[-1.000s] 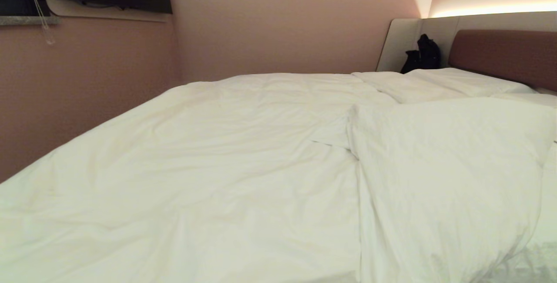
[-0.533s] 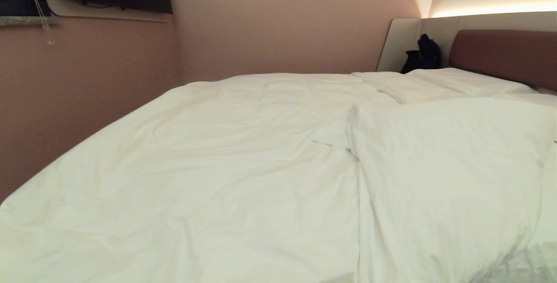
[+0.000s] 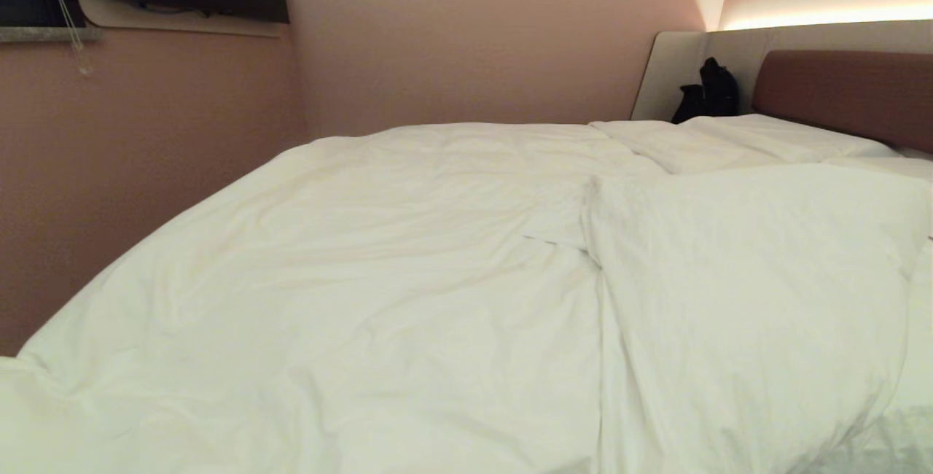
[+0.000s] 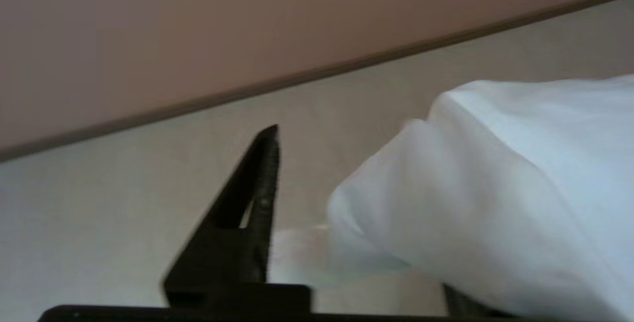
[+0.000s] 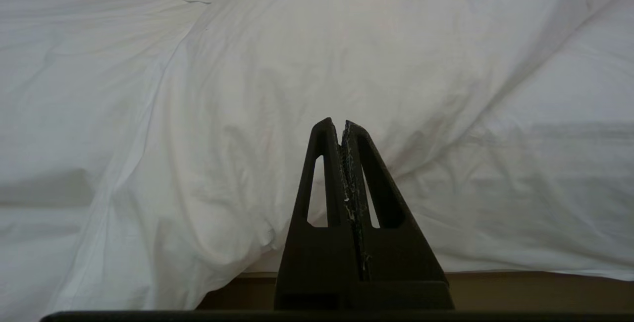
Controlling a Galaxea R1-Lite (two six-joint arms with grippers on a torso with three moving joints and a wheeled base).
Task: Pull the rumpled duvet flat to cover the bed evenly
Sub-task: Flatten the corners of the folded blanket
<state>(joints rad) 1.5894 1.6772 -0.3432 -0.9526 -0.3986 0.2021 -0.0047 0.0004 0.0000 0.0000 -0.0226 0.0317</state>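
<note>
Puffy white creased duvet (image 4: 495, 188), corner bulging at three o'clock of the spread black left gripper (image 4: 346, 203), unheld; right gripper (image 5: 343, 124) pressed together facing the duvet.

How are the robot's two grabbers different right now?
The left gripper is open, with its fingers wide apart; the right gripper is shut tight. A corner of the duvet bulges over one side of the left gripper, while nothing sits between the right gripper's fingers. The left gripper faces the floor and the wall; the right gripper faces the draped duvet. Both are black with pointed fingers.
</note>
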